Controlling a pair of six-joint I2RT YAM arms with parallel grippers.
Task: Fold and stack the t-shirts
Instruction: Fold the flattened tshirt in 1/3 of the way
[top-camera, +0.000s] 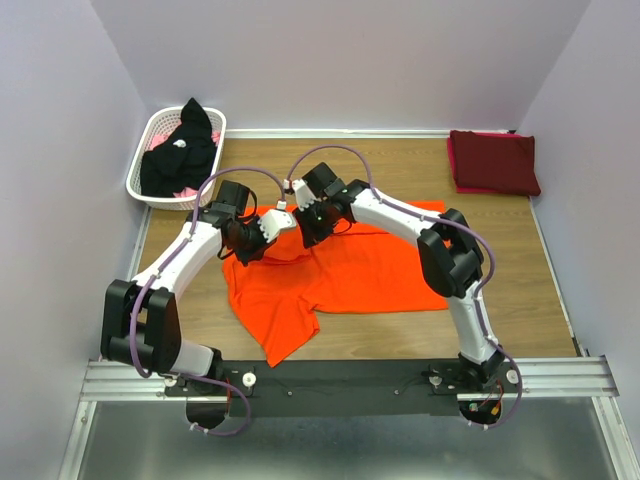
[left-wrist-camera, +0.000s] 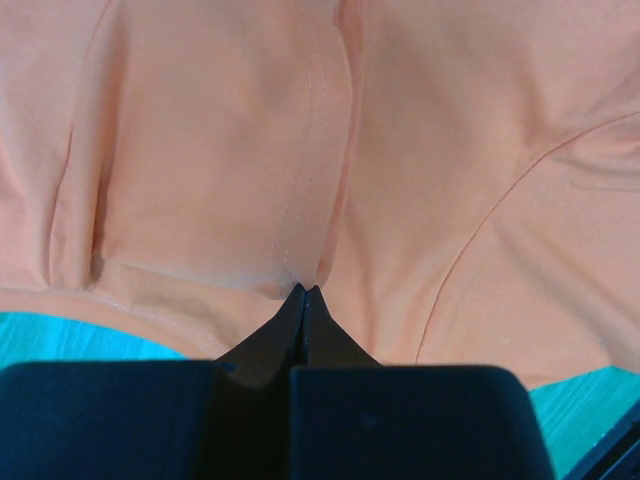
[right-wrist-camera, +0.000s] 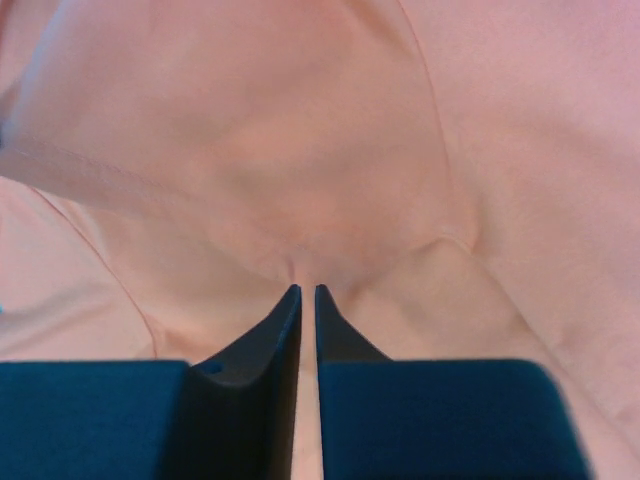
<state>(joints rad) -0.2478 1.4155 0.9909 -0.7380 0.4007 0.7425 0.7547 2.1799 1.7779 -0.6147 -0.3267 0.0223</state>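
Observation:
The bright orange t-shirt (top-camera: 350, 275) lies spread and rumpled on the middle of the wooden table, one sleeve hanging toward the near edge. My left gripper (top-camera: 255, 243) (left-wrist-camera: 305, 290) is shut on a raised fold of this shirt (left-wrist-camera: 200, 150) next to a stitched seam. Close to its right, my right gripper (top-camera: 310, 232) (right-wrist-camera: 307, 290) has its jaws a thin slit apart, with the orange cloth (right-wrist-camera: 300, 130) puckering in at the tips. The dark maroon t-shirt (top-camera: 492, 162) lies folded at the back right. The black t-shirt (top-camera: 180, 155) is heaped in the basket.
The white slotted basket (top-camera: 140, 172) stands at the back left corner, with something pink under the black cloth. Pale walls close in the table on three sides. A metal rail (top-camera: 350, 375) with both arm bases runs along the near edge.

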